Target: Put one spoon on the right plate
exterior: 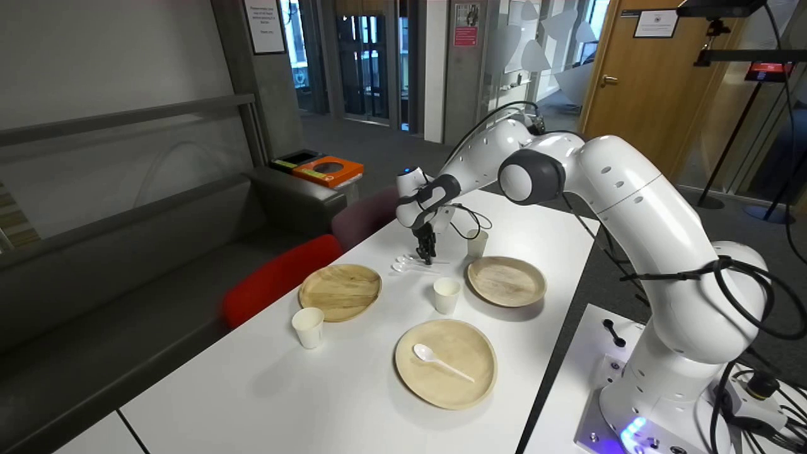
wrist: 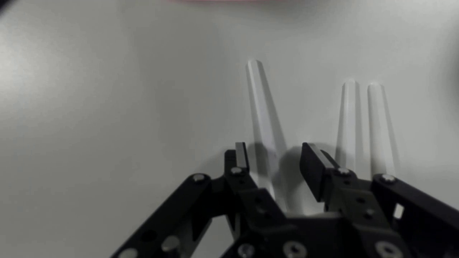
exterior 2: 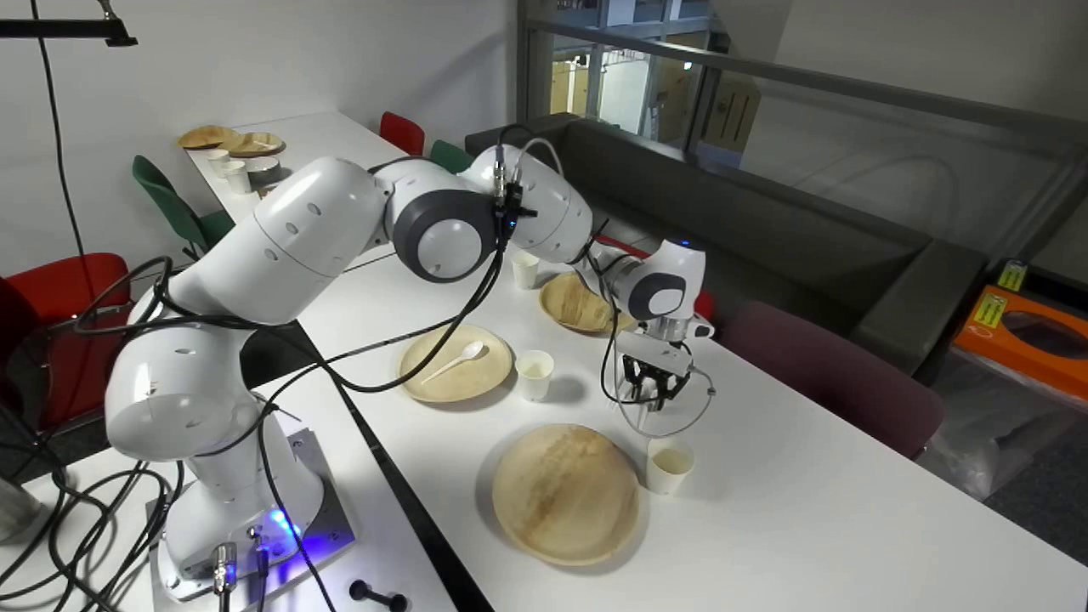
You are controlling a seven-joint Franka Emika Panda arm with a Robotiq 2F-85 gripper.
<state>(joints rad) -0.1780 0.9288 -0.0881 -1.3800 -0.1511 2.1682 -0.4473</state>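
1. Arm [exterior: 637,195], white; base in the foreground, reaching over the table [exterior: 302,403].
2. Pale plate [exterior: 429,384], round, flat; on the table, bearing a white spoon [exterior: 429,354].
3. Front cup [exterior: 308,329], white, upright; just beside the wood-grained plate [exterior: 340,292], also on the table.
4. Middle cup [exterior: 446,297], white, upright; near the pale plate.
5. Right plate [exterior: 507,281], round, tan, with raised darker rim; on the table, the middle cup near it, a far cup [exterior: 477,244] just beside it in both exterior views.
6. Hand [wrist: 274,148], black; low over the table, released, its fingers [wrist: 242,157] parted to either side of the centre spoon [wrist: 261,118].
7. Centre spoon, white; on the table, handle running between the fingers. Contact with either finger cannot be told.
8. Side spoons [wrist: 348,118], two, white; on the table near the centre spoon, handles close together, partly hidden by the hand.
9. Red chair [exterior: 280,277] and maroon chair [exterior: 365,217]; along the table's long edge.
10. Sofa [exterior: 157,280], dark grey; behind the chairs.
11. Orange-topped bin [exterior: 348,170]; at the sofa's end.
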